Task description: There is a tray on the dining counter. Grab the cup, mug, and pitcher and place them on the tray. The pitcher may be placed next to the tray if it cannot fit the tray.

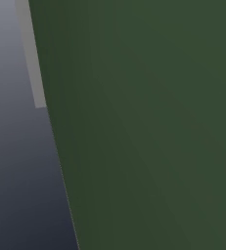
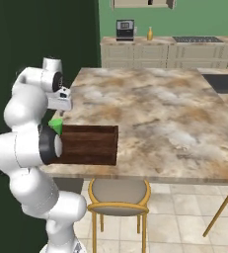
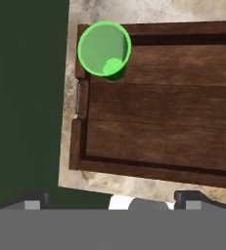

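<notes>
Cup [image 3: 104, 49] bright green, handleless, upright in dark wooden tray [image 3: 173, 122] corner; gripper [image 3: 112, 197] released.

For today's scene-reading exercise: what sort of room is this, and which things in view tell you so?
Most likely a home kitchen with a dining area: a marbled dining counter with a chair tucked under it, cream cabinets along the green back wall, and a coffee machine on them.

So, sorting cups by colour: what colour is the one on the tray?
Bright green cup, clearest in the hand view.
</notes>
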### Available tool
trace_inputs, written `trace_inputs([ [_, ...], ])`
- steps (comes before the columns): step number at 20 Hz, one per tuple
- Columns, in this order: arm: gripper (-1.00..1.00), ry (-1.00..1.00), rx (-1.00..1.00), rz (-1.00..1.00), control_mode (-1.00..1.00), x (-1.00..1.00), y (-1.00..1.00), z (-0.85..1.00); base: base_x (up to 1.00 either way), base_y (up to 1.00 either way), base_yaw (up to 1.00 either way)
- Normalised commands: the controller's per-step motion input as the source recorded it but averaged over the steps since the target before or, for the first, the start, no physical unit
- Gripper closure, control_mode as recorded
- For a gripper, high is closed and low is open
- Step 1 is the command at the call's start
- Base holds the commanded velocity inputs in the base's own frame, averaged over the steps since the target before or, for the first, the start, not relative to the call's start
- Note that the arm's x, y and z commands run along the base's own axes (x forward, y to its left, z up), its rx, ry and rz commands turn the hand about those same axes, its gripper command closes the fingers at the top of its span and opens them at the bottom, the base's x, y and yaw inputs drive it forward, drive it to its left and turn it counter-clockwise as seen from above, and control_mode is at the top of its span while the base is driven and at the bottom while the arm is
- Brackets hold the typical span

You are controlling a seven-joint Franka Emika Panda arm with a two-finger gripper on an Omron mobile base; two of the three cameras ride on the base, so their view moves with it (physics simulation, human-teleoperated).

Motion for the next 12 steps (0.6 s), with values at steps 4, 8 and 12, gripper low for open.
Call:
trace_inputs([
  [4,-1.0,-0.07,-0.11,-0.06,-1.0,-0.87,-0.26,0.31,0.0,0.0,0.0],
  [8,-1.0,-0.11,-0.07,-0.06,-1.0,-0.76,-0.31,0.19,0.0,0.0,0.0],
  [12,-1.0,-0.17,0.0,-0.09,-1.0,-0.8,-0.35,0.12,0.0,0.0,0.0],
])
